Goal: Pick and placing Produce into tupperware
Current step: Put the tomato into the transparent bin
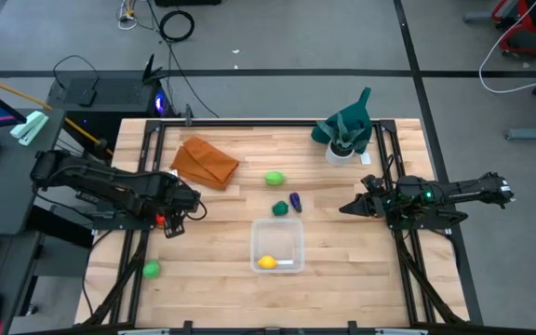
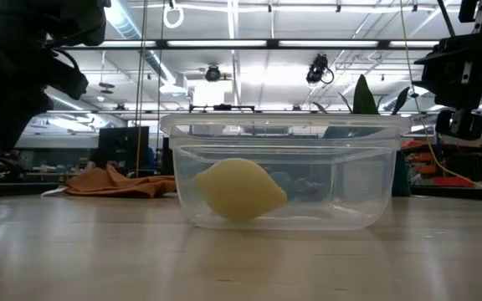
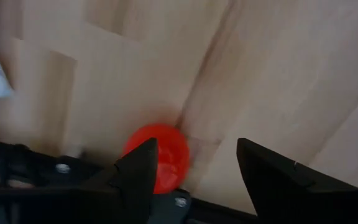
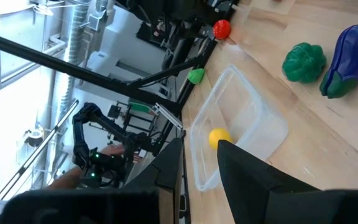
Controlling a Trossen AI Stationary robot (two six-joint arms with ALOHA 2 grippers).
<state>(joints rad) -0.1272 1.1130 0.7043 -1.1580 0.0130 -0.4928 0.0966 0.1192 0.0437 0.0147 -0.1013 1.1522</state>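
Spread left gripper (image 3: 194, 165) fingers straddle nothing; red fruit (image 3: 157, 155) sits just off one fingertip, ungrasped.

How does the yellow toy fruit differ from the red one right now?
The yellow fruit lies inside the clear tub; the red fruit sits on the bare table, by the left pincer. The yellow one is lemon-shaped with a pointed end; the red one looks round. Both are small toys.
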